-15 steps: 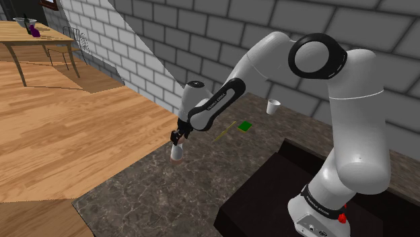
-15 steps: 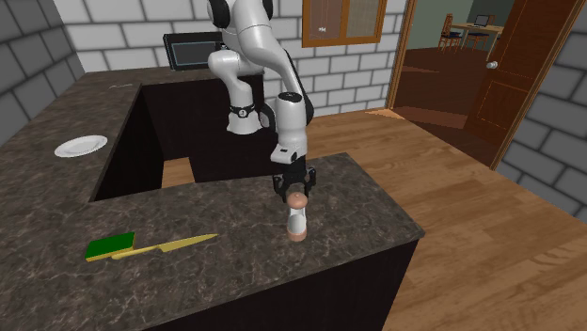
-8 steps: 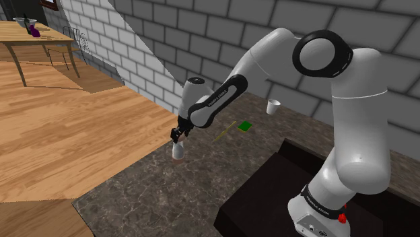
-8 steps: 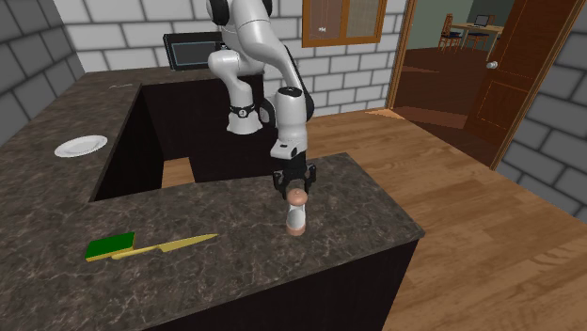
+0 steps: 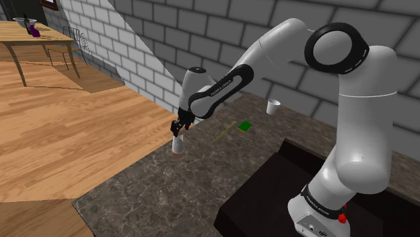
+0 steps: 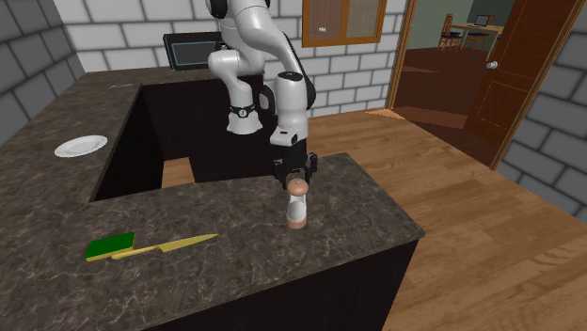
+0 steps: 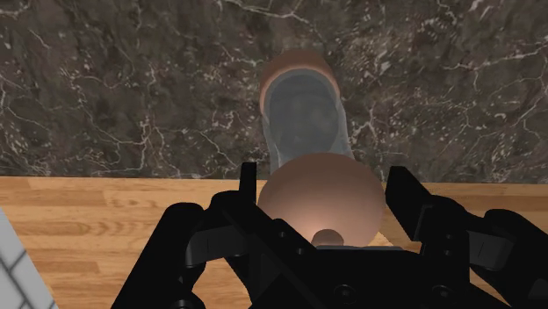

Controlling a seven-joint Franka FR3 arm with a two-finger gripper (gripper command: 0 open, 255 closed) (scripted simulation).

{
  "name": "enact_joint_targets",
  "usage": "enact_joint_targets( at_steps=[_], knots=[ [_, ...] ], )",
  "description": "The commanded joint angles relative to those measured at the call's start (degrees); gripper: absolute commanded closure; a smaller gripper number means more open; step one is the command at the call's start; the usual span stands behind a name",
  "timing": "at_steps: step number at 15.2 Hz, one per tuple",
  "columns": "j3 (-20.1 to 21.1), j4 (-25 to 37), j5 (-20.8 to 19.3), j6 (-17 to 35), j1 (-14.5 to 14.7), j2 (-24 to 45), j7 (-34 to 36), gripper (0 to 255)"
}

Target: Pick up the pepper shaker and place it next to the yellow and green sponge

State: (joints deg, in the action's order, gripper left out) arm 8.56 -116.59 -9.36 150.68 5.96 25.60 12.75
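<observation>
**Shaker in the jaws, sponge far down the counter**

The gripper (image 6: 297, 181) comes in at a slant over the pepper shaker (image 6: 296, 212) and has it clasped by its rounded tan cap. In the wrist view the two black fingers (image 7: 248, 197) sit tight against either side of that cap, w/ the pale body of the shaker (image 7: 303, 110) dropping away below them toward the dark marble counter (image 6: 235, 273). The shaker's long axis is upright, at an angle to the gripper's approach, so the hold is a slanted pinch near the tip.

It hangs near the counter's edge on the wood-floor side. Whether the base is clear of the stone or just resting on it is hard to judge from these angles; prob. only slightly off, if at all.

What the next move turns on is direction. The green sponge w/ the yellow edge (image 6: 110, 246) lies well apart from the gripper, toward the second exterior view's lower left. In the shoulder view it is up and to the right (image 5: 245, 126) of the shaker (image 5: 178, 145). A slim yellow utensil (image 6: 174, 244) lies between them, its far end touching or nearly touching the sponge, so the carry likely needs to pass over it or end on a free side of the sponge.
</observation>
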Motion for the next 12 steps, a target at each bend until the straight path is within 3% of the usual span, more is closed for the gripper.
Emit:
enact_joint_targets(
  at_steps=[1, 12],
  knots=[
    [0.3, -0.3, 0.4, -1.0, -0.3, -1.3, -0.4, 255],
    [1.5, 0.7, 2.5, -7.8, -1.2, -7.2, -1.9, 255]
  ],
)
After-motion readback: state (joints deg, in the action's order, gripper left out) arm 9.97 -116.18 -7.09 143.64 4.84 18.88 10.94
